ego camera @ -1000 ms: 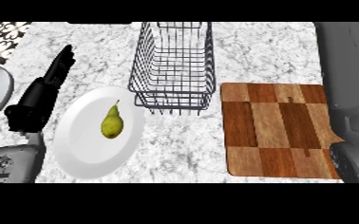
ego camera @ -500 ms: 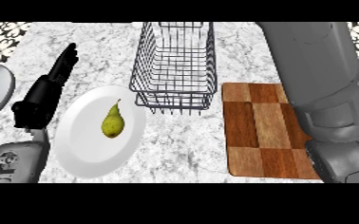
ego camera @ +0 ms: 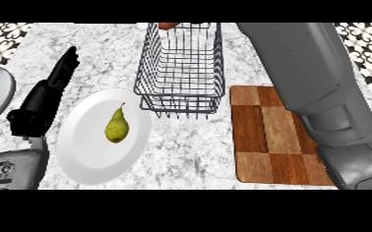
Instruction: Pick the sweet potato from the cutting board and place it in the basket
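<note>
Your right forearm [ego camera: 312, 93] runs up the right side from 5 o'clock toward 1, crossing the board [ego camera: 262, 142]; its hand is out of view past the top edge, so you cannot tell how its fingers stand. An orange-red bit [ego camera: 169, 25], maybe the sweet potato, peeks at the basket's [ego camera: 181, 69] far rim, near 12 o'clock; too little shows to be sure. Your left hand [ego camera: 45, 98] rests at 9 o'clock, fingers straight, holding nothing. The plate [ego camera: 83, 150] at 7 o'clock bears a pear [ego camera: 116, 126].
</note>
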You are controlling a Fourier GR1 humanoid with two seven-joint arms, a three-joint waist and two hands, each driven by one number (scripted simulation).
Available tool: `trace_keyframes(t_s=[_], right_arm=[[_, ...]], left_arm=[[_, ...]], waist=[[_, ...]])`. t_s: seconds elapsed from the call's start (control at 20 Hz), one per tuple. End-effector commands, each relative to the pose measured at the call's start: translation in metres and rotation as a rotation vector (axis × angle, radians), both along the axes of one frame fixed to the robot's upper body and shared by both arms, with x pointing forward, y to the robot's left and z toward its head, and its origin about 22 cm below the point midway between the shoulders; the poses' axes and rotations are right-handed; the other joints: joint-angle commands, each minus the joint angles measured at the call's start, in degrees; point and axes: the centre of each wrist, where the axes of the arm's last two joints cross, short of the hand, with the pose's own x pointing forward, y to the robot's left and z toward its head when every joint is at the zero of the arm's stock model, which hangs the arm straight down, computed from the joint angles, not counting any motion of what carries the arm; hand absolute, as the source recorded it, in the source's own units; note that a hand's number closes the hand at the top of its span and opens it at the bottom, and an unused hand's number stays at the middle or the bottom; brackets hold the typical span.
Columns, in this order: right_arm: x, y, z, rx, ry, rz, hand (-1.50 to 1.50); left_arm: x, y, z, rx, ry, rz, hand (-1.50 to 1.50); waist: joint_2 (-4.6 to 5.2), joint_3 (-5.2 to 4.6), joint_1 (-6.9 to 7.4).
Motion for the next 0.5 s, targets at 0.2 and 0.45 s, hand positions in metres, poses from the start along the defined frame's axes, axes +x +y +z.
trace_keyframes(t_s=[0.2,0.45], right_arm=[[0.012,-0.014,-0.030,-0.227,0.040,0.037,1.50],[0.010,0.013,-0.027,-0.096,0.108,0.083,-1.50]], left_arm=[[0.008,-0.001,0.011,0.002,-0.007,-0.005,0.00],[-0.004,-0.005,-0.015,0.014,-0.008,0.008,0.00]], waist=[[0.05,0.04,-0.29],[0.13,0.01,0.19]])
